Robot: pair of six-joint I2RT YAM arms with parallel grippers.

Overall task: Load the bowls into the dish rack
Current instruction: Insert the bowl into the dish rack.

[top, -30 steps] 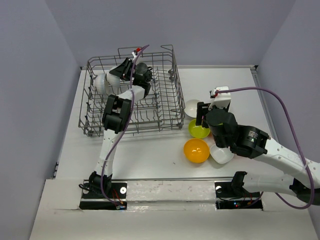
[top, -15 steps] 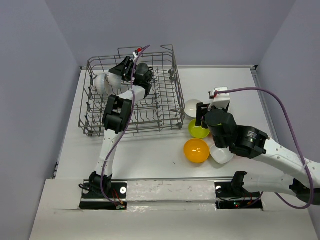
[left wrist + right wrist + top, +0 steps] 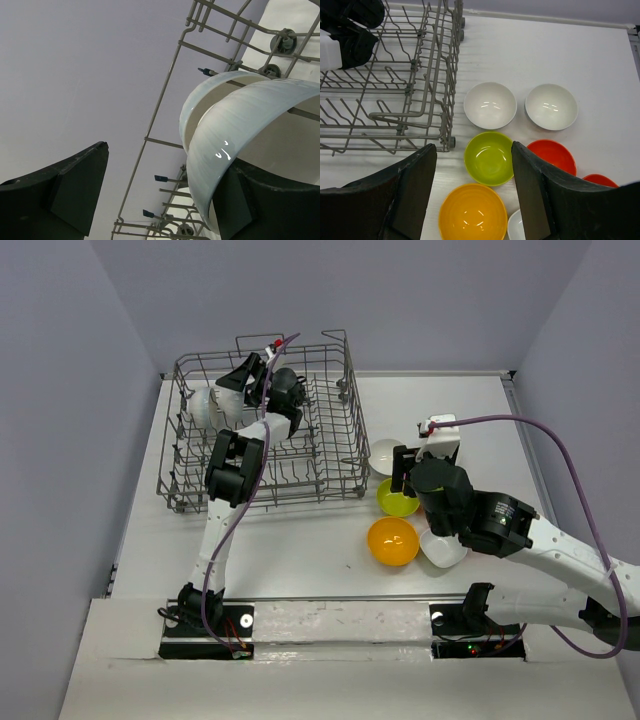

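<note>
The right gripper [image 3: 472, 150] hangs with its jaws spread wide and nothing between them, directly above the lime green bowl [image 3: 489, 157]. This bowl lies mouth up, straight under the fingers, so I judge that the coming move is a plain descent onto its rim. The right arm is clearly the nearer one. The orange-yellow bowl [image 3: 471, 214] sits closer to the base, two white table bowls [image 3: 490, 105] lie beyond, and the red-orange bowls [image 3: 551, 155] are at the right side. The top view mostly hides these red ones under the arm. Farther away, inside the dish rack [image 3: 330, 455], the left gripper [image 3: 167, 160] is also spread open. It is beside the racked white bowls [image 3: 240, 125], and its wrist view shows them nested on edge.
</note>
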